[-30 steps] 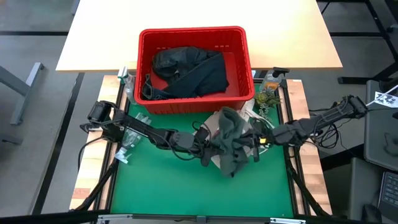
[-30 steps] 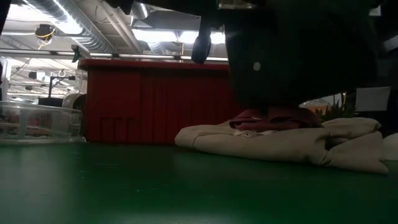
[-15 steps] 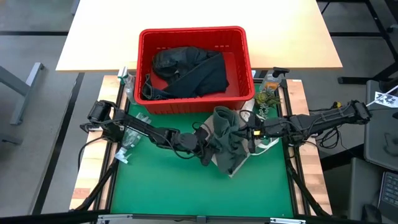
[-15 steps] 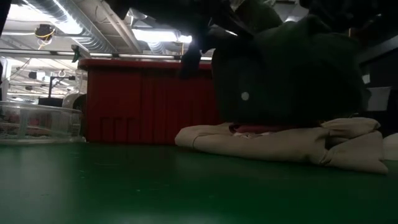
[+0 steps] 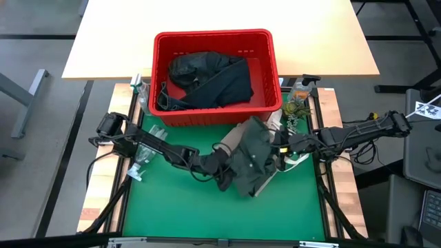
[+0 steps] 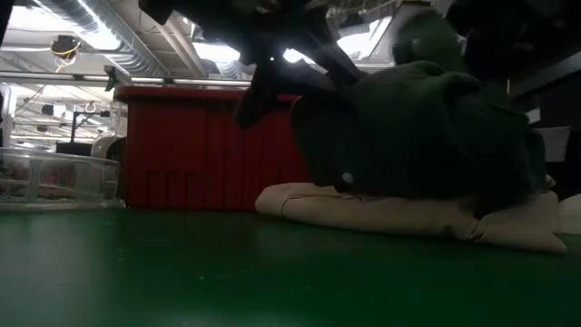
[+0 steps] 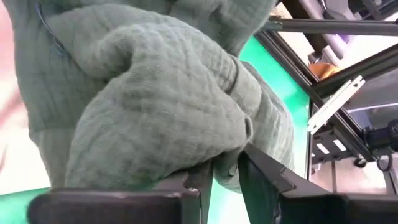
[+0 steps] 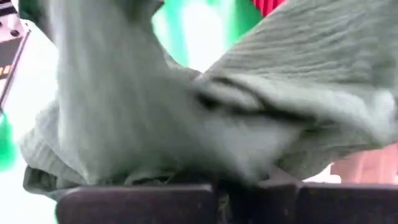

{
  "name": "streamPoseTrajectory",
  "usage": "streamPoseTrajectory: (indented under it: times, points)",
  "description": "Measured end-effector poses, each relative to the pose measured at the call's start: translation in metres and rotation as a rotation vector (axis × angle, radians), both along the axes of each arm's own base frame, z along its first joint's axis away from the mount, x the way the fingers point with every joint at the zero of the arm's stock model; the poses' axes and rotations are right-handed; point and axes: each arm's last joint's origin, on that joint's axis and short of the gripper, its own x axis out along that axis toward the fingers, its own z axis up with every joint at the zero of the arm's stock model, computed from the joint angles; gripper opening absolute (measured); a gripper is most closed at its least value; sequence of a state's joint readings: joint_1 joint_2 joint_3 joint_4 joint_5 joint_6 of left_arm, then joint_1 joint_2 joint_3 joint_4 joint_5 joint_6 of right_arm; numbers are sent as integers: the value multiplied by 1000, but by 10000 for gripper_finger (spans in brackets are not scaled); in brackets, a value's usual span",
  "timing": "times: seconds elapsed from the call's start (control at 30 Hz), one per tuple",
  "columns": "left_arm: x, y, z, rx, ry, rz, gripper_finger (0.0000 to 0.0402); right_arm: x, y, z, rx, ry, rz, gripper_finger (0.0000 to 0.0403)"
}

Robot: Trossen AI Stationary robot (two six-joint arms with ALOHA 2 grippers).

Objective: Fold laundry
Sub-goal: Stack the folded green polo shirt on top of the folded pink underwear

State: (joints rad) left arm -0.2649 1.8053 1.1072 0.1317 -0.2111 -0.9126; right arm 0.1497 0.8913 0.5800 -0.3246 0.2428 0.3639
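Though bunched high between the two arms half a second ago, now settling the green shirt (image 5: 253,157) lower and flatter onto the tan top (image 6: 408,216), just in front of the red basket (image 5: 213,118), about mid-tabletop (image 5: 179,207). Left jaws: parted narrowly, seemingly just starting to let go, with a gap beside the bare finger (image 7: 268,175) and cloth draped over the other rather than pinched. Right jaws: closed tight on the shirt's right side. Points to a fold just laid over, with release beginning on the left. Leaves smoothing and perhaps another fold to do. Leaves also the black clothes (image 5: 207,79) in the basket, untouched. Risks dragging the shirt askew if drawn back before the cloth slips free.
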Motion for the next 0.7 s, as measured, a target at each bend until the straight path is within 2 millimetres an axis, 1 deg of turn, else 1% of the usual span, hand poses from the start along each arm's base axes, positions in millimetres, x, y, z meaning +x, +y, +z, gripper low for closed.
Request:
streamPoseTrajectory:
  times: [0.07, 0.2, 0.4, 0.53, 0.7]
  points:
    - [-1, -2, -1, 2, 6, -5, 78, -1, 0, 0, 1, 20, -3, 19]
    - [-3, -4, -3, 11, 41, -12, 103, -4, -1, 7, -23, 73, -17, 32]
    - [-9, -3, -11, 23, 142, -34, 146, -12, -4, 28, -72, 177, -51, 54]
    - [-11, -4, -14, 17, 174, -52, 171, -18, -5, 35, -85, 245, -51, 86]
    - [-11, -5, -13, 14, 175, -62, 194, -25, -7, 32, -123, 322, -93, 134]
